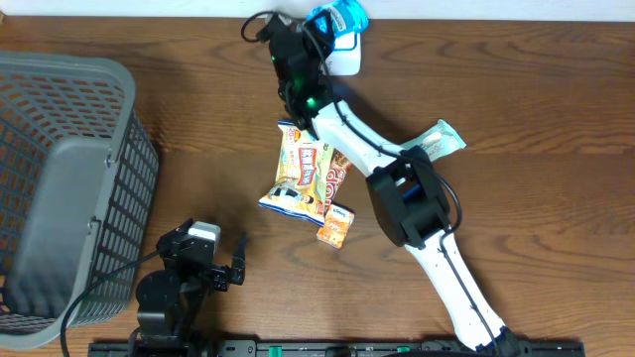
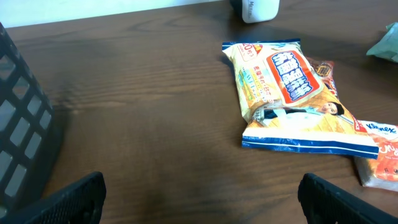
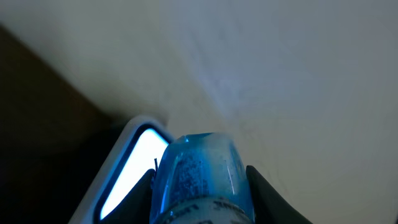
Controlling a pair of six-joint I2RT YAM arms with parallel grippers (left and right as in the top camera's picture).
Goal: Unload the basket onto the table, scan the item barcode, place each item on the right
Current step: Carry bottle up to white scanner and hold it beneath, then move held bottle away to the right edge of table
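Right jaws clamp a blue translucent plastic packet (image 3: 200, 177), cropped below; it half-hides the white rounded scanner (image 3: 127, 165) beyond them. Left jaws: fully open, empty.

Right arm (image 1: 446, 273): white tapered links; I see one bulky black joint housing (image 1: 407, 203).
Right wrist (image 1: 296, 64): black, green light (image 1: 311, 102) glowing, thin black cable (image 1: 254, 25).
Left arm (image 1: 167, 296): black body, white cap (image 1: 203, 233).
Left fingers (image 2: 78, 196): matte black, wedge-shaped.

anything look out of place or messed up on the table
Nothing spilled or torn. The yellow snack bag lies askew, overlapping a red-brown packet beneath it, with an orange tissue pack at their lower corner.
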